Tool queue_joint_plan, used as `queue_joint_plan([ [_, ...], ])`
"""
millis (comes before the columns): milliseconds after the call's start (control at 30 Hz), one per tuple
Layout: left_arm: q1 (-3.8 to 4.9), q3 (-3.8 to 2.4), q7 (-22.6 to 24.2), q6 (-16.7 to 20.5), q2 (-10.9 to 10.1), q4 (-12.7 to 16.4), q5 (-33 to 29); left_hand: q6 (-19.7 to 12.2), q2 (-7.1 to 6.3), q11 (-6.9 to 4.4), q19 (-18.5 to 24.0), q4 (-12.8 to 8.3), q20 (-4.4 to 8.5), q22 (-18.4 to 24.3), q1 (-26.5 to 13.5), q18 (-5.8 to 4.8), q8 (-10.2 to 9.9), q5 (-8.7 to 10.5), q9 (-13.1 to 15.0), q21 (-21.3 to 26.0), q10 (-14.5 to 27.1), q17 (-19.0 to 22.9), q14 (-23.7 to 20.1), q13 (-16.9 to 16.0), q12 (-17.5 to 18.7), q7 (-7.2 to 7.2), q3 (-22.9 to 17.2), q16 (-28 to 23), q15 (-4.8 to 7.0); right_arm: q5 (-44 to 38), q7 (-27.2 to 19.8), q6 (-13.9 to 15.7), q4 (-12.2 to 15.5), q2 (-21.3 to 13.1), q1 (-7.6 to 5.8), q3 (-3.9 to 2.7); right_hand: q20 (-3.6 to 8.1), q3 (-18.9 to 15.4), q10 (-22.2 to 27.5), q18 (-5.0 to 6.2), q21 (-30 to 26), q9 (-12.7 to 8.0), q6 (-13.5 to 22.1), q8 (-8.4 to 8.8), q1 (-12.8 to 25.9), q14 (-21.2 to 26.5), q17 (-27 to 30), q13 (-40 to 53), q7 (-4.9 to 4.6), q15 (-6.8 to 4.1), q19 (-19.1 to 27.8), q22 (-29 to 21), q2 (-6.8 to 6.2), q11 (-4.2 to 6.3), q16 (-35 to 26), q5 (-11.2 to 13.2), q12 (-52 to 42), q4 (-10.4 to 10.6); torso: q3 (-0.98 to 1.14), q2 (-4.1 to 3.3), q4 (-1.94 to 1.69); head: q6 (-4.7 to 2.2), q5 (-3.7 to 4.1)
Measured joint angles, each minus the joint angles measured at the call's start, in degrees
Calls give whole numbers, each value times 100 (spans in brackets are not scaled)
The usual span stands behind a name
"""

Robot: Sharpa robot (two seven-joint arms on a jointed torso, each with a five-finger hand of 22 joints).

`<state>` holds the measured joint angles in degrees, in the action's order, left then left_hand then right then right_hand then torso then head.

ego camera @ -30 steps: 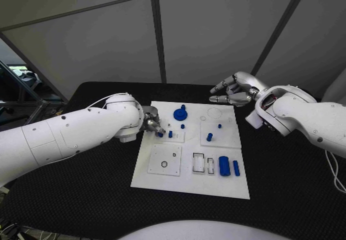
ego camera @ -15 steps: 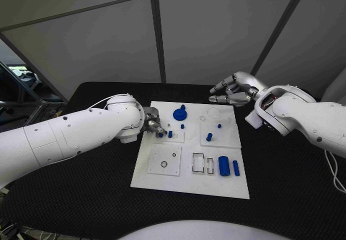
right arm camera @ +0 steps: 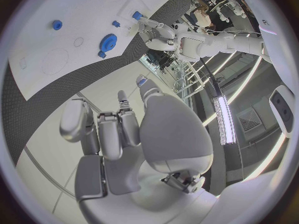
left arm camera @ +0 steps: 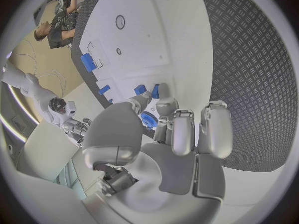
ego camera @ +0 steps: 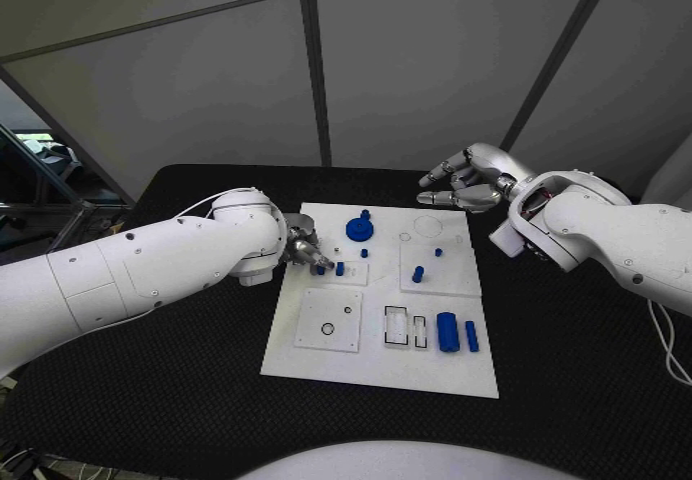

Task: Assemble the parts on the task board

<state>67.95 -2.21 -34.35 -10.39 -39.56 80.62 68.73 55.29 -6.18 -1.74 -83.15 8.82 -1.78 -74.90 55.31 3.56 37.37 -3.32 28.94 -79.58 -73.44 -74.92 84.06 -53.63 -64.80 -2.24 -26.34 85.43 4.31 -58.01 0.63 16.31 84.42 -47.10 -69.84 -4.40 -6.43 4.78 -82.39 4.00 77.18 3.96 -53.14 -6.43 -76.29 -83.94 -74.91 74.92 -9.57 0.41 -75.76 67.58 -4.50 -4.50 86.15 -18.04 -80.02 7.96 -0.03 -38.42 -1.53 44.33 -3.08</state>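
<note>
Looking down from the head camera, the left hand (ego camera: 304, 249) is mostly hidden behind its own white arm, so only its fingertips show at the left edge of the white task board (ego camera: 378, 372). Those fingertips come together around a small blue peg (ego camera: 320, 268). From the left wrist camera, the fingers (left arm camera: 167, 107) curl in and their tips meet on the small blue peg (left arm camera: 141, 89), though the exact contact is hard to make out. A second short blue peg (ego camera: 340, 268) stands upright just beside the fingertips, further onto the board.

Beyond the left fingertips, toward the far edge of the board, sits a round blue gear (ego camera: 359, 230) lying flat with a knob pointing up. Further across the board from the left hand stands another upright blue peg (ego camera: 418, 273) with a tinier blue piece (ego camera: 437, 253) near it.

Toward the near side of the board, well apart from both hands, a blue cylinder (ego camera: 449, 331) and a thinner blue bar (ego camera: 472, 336) lie flat side by side, their long axes running from the near edge toward the far edge.

The right hand (ego camera: 464, 182) hangs above the black table (ego camera: 173, 400) past the far right corner of the board. Its fingers are loosely curled with gaps between them, and it holds nothing and touches nothing.
</note>
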Motion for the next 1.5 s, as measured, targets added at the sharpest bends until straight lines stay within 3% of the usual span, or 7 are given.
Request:
queue_joint_plan([
  [633, -2, 0, -8, 222, -32, -10, 1, 41, -89, -6, -37, 455, 4, 0, -87, 0, -26, 0, -40, -22, -35, 0, 0, -14, -19, 41, 1208, 0, 0, -2, 1, 0, -1, -2, 0, 0, -21, -19, 0, 0, -24, 0, 0, 0, 0, 0, 0, 0, 0, 0, 20, -34, 0, 0, -27, 0, 22, 19, -4, -2, -6, 0, 16],
  [933, -7, -34, 16, 746, -115, 92, -34, -305, 298, 125, 209, 720, -69, -3, 291, 0, -50, -342, -54, 450, 558, 0, -11, 717, 528, -126, 1584, -220, -17, -28, 13, 0, 3, -33, 0, 0, -21, -19, 21, 0, -24, 0, 0, 0, 0, 0, 0, 0, 0, 0, 20, -48, 0, -21, -51, 0, 22, 19, -2, -4, -5, -9, 22],
  [1067, -7, -73, 71, 1047, -130, 116, -77, -619, 402, 238, 574, 663, -143, 93, 770, 7, -61, -509, -81, 1023, 1115, 0, -11, 1289, 948, -242, 1572, -523, -139, -39, 20, 0, 0, -33, 0, 0, -21, -19, 21, 0, -24, 0, 0, 0, 0, 0, 0, 0, 0, 0, 20, -47, 0, -21, -50, 0, 22, 19, -2, -3, -4, -14, 40],
  [1167, -5, -85, 180, 1275, -133, 118, -128, -906, 423, 356, 1097, 583, -226, 646, 1080, 403, -123, -509, -129, 1848, 1535, 4, -65, 1506, 1153, -367, 1492, -1023, -249, -48, 24, 1, -1, -33, 0, 0, -21, -19, 21, 0, -24, 0, 0, 0, 0, 0, 0, 0, 0, 0, 20, -47, 0, -21, -50, 0, 22, 19, -2, -3, -4, -18, 46],
  [1267, -4, -90, 446, 1456, -119, 111, -207, -1286, 323, 602, 2326, 455, -394, 1786, 1495, 431, -332, -508, -315, 3584, 2295, 1222, -1264, 1744, 1533, -588, 1364, -2782, -465, -54, 26, 1, -6, -31, 0, 0, -21, -19, 21, 0, -24, 0, 0, 0, 0, 0, 0, 0, 0, 0, 20, -47, 0, -21, -50, 0, 22, 19, -1, -2, -4, -26, 58],
  [1333, -2, -92, 680, 1534, -93, 110, -246, -1469, 175, 692, 2803, 320, -511, 2123, 1833, 715, -530, -508, -500, 4162, 2783, 1969, -2155, 1947, 1832, -690, 1294, -3790, -627, -57, 27, 1, -8, -29, 0, 0, -10, -37, 21, 0, -48, 0, 0, 0, 1, 0, 0, 0, 0, 0, 31, -53, 1, -21, -50, 0, 22, 37, 1, -2, -4, -32, 69],
  [1500, 3, -69, 1493, 1731, 47, 75, -193, -1459, -74, 843, 3056, 87, -672, 2548, 2446, 709, -932, -508, -958, 4773, 3076, 2531, -2673, 2512, 2360, -771, 1219, -4221, -770, -62, 28, 6, -13, -20, 0, 0, -23, -40, 43, 0, -81, 0, 0, 0, 23, 0, 0, 0, 0, 0, 62, -95, 23, 1, -82, 0, 66, 40, 1, -2, 3, -58, 106],
])
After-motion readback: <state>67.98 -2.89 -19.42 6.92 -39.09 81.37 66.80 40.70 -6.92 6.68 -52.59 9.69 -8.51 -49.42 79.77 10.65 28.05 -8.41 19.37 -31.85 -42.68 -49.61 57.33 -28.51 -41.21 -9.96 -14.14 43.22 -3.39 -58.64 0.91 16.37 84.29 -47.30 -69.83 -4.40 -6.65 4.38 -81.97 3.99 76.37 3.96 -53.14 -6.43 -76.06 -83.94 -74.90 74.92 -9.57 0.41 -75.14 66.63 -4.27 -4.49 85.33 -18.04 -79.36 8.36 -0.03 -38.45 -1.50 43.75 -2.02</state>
